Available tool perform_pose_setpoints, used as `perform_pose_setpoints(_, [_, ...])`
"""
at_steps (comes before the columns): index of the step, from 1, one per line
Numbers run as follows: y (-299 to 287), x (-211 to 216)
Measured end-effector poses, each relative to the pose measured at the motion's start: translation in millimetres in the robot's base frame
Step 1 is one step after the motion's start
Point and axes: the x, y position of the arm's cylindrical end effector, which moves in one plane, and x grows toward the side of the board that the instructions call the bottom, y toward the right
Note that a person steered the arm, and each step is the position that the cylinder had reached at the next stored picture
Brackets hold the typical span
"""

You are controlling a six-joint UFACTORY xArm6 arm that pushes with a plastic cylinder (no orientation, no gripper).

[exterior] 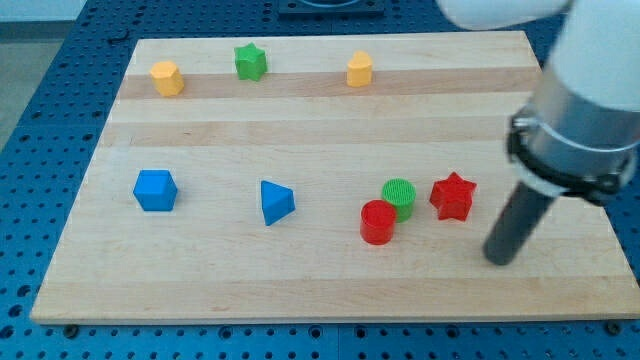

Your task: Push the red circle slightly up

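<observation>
The white and grey arm comes in from the view's top right corner and ends in a straight dark rod, tilted a little so that it slants down toward the view's left. My tip [499, 257] is moving in the board's right part, nearer its bottom edge than its top, touching no block; it has no jaws and holds nothing.

The small red plastic circle [377, 221] lies right of centre in the lower half of the pale wooden board [300, 285], well apart from my tip, which is to its right and slightly lower. The green plastic circle [399, 196] touches it at its upper right. Just right of that sits the red plastic star [452, 196], the block nearest my tip.

Counted: two red blocks, two green, two blue, two yellow. The green star [250, 62] lies near the top edge between the yellow block [166, 77] toward the top left corner and the second yellow block [359, 70]. The blue cube-like block [155, 190] is near the left edge; the blue triangular block [275, 202] lies between it and the red circle.
</observation>
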Motion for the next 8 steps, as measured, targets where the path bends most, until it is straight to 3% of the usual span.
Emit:
perform_pose_setpoints(3, [-124.8, -0.9])
perform_pose_setpoints(5, [-138.9, -12.8])
perform_pose_setpoints(8, [-108.1, 8.9])
